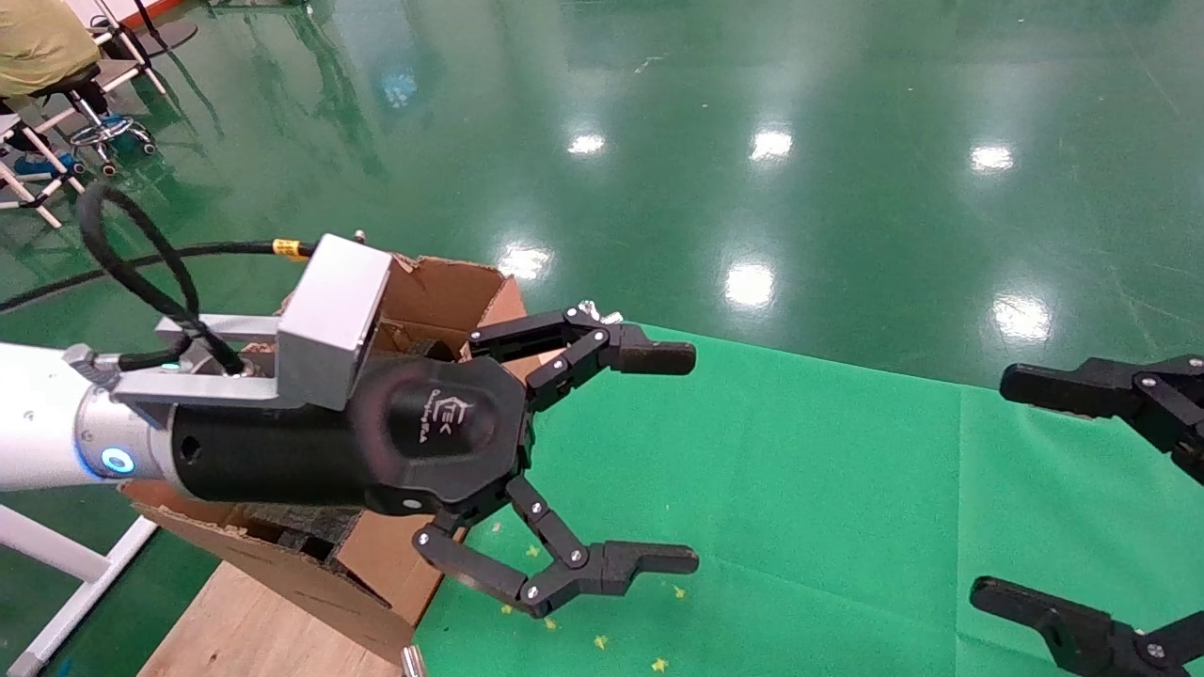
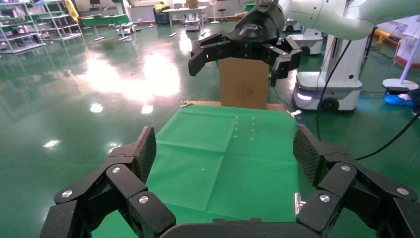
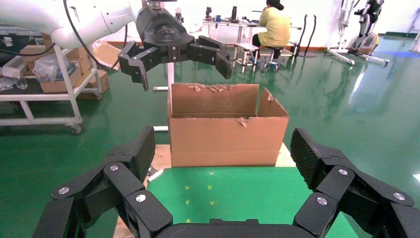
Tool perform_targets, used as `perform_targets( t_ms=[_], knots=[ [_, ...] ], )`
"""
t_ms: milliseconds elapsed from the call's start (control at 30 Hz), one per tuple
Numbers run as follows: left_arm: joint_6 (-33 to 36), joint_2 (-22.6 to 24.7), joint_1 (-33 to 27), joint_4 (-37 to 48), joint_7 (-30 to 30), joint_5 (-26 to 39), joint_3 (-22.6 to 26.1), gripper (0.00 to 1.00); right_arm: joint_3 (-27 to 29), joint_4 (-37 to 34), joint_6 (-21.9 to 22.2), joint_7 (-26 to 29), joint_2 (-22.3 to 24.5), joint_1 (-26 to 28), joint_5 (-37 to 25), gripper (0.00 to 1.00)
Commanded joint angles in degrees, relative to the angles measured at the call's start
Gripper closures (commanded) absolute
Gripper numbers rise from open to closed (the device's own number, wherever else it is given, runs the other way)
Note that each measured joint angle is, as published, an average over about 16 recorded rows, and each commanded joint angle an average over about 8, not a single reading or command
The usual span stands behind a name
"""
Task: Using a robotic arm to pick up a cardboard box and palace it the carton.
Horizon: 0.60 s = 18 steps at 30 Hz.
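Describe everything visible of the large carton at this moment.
The carton is a large brown corrugated box standing upright on the wooden board at the table's left end, just past the green cloth. Its top is open, the flaps raised with torn, ragged edges. The head view shows dark foam pieces inside. The left gripper hangs open above its near side without touching it; no small box is visible in it.

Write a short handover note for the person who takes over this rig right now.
Left gripper: open, empty, by the large brown corrugated carton with ragged flaps.
Right gripper: open, empty, near the small narrow brown cardboard box, which stands upright at the green cloth's far end.
Done: nothing; box not yet grasped.
Left: grasp it, put it into the carton.
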Motion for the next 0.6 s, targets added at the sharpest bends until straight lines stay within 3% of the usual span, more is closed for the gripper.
perform_targets(
  t_ms=[33, 600],
  knots=[
    [-0.01, 0.01, -0.08, 0.11, -0.03, 0.05, 0.06, 0.00, 0.00, 0.00, 0.00, 0.00, 0.00, 0.00, 0.00, 0.00],
    [-0.01, 0.05, -0.35, 0.45, -0.10, 0.21, 0.23, 0.00, 0.00, 0.00, 0.00, 0.00, 0.00, 0.00, 0.00, 0.00]
  ],
)
